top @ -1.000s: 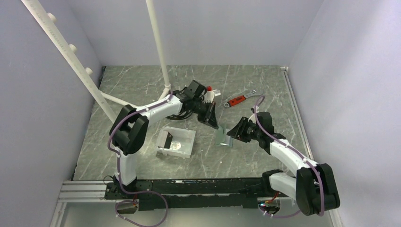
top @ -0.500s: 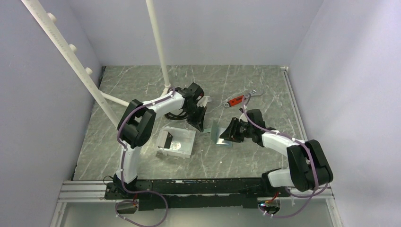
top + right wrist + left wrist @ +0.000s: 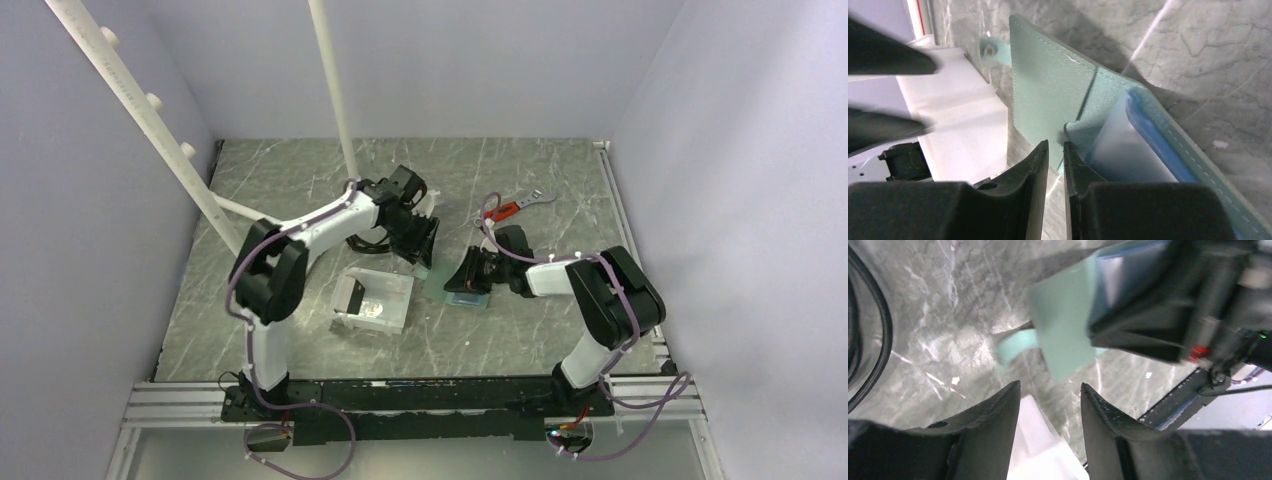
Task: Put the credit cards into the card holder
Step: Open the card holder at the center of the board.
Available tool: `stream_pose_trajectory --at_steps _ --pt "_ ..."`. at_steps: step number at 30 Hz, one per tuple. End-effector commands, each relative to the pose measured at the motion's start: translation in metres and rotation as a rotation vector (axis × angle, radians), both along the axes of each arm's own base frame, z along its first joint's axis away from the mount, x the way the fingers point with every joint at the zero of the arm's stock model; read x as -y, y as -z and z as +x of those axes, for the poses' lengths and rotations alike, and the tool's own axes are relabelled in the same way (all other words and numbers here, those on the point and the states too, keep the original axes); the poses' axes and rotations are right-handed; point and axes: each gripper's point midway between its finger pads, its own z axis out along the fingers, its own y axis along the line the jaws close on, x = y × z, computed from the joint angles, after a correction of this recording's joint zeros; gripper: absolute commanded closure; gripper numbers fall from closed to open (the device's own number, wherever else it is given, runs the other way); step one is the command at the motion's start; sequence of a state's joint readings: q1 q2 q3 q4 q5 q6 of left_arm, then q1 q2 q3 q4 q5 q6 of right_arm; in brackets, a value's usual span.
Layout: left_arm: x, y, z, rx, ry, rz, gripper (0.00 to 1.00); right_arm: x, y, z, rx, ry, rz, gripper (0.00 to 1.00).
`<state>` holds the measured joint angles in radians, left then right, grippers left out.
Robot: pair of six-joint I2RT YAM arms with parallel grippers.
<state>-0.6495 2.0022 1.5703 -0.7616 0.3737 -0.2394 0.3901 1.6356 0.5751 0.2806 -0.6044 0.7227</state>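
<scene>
Top view, 9 o'clock side: slanted white pegged plastic pole [image 3: 130,110] and upright white pole [image 3: 335,100] stand on the grey-green marble-pattern table [image 3: 300,180]. Left arm reaches from its base toward 1 o'clock. White rectangular plastic tray [image 3: 405,296] sits near table centre; it holds a dark block and a pale shiny item, too small to identify. Left gripper [image 3: 426,262] points down just beyond the tray's 1 o'clock corner. In the left wrist view its black fingers [image 3: 998,425] stand well apart with nothing between them, and a white tray corner [image 3: 1040,440] shows through the gap. Grey-green folding card holder [image 3: 440,284] lies opened flat on the table at 3 o'clock of the tray, close beside it. Its closing strap [image 3: 1015,342] points toward the left gripper [image 3: 1050,386]. Translucent light-blue pocket [image 3: 1133,145] is exposed on the inner face. Right gripper [image 3: 460,285] comes in low from 3 o'clock and overlaps the card holder [image 3: 1063,325]. In the right wrist view its fingers are drawn to a thin slit at the gripper tip [image 3: 1054,145]. The edge of the card holder's [image 3: 1043,90] pocket layer lies just beyond that slit, not pinched. Tray [image 3: 965,120] lies just past the open flap. Red-handled metal wrench [image 3: 505,209] rests at 1 o'clock of the holder, apart from it.
</scene>
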Motion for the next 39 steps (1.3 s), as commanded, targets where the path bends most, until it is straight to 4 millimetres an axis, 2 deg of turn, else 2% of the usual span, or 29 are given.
stream_pose_trajectory --at_steps 1,3,5,8,11,14,16,21,24,28,39 --pt "0.018 -0.082 0.003 0.225 0.057 -0.214 0.46 -0.010 -0.006 0.010 0.034 -0.004 0.049 0.81" --pt "0.029 -0.089 -0.005 0.230 0.079 -0.289 0.45 -0.007 -0.004 0.008 0.035 0.007 0.036 0.80" --pt "0.043 -0.086 -0.017 0.174 0.105 -0.342 0.49 -0.004 -0.005 0.007 0.043 0.002 0.019 0.78" --pt "0.056 -0.055 -0.031 0.060 0.116 -0.299 0.60 0.003 -0.011 0.006 0.049 0.001 -0.027 0.74" --pt "0.050 -0.014 -0.033 -0.047 0.078 -0.168 0.72 0.014 -0.020 0.003 0.069 0.019 -0.076 0.67" --pt "0.041 0.009 -0.028 -0.070 0.073 -0.064 0.77 0.030 -0.022 -0.001 0.072 0.040 -0.117 0.62" --pt "0.039 0.015 -0.027 -0.069 0.062 -0.053 0.77 0.042 -0.028 -0.002 0.085 0.066 -0.125 0.58" --pt "0.045 0.012 -0.030 -0.090 0.067 -0.080 0.79 0.070 -0.038 -0.007 0.112 0.127 -0.179 0.47" --pt "0.045 0.006 -0.031 -0.074 0.065 -0.095 0.78 0.079 -0.039 -0.010 0.100 0.147 -0.184 0.44" --pt "0.046 0.006 -0.032 -0.085 0.065 -0.099 0.78 0.074 -0.046 -0.013 0.118 0.134 -0.137 0.43" --pt "0.048 0.003 -0.036 -0.077 0.079 -0.102 0.79 0.066 -0.037 -0.016 0.087 0.118 -0.085 0.46"
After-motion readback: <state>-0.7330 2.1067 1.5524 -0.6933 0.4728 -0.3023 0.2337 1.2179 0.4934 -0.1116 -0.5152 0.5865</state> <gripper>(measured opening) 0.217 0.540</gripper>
